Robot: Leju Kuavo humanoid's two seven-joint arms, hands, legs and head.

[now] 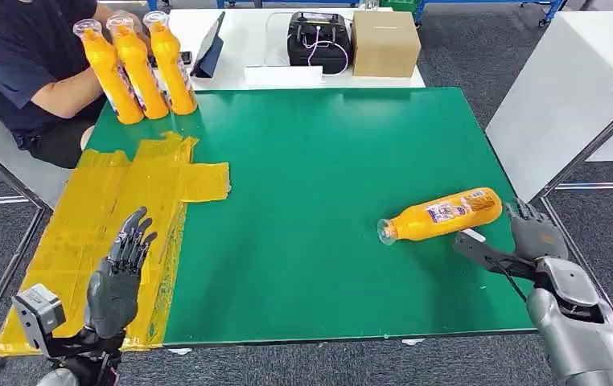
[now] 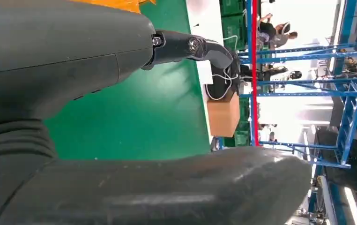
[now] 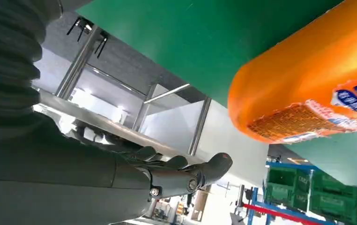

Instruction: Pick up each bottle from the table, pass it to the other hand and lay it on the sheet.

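Lying on its side near the table's (image 1: 303, 201) right edge, the bottle (image 1: 442, 215) you are to handle is orange with a clear cap end pointing toward the table's middle and a printed label with blue and white marks around its body. Your right hand (image 1: 533, 232) sits just beside the bottle's base at the right edge, fingers apart and holding nothing; the right wrist view shows the bottle's rounded orange base (image 3: 303, 89) close to, but apart from, the fingers (image 3: 190, 176). Your left hand (image 1: 118, 277) is raised over the yellow sheet (image 1: 110, 201) at the table's left edge, fingers spread and empty. Note three more orange bottles (image 1: 136, 68) standing upright in a row at the far left corner, beside a seated person (image 1: 26, 68). Beyond the far edge stand a cardboard box (image 1: 384, 42) and a black case (image 1: 319, 40).
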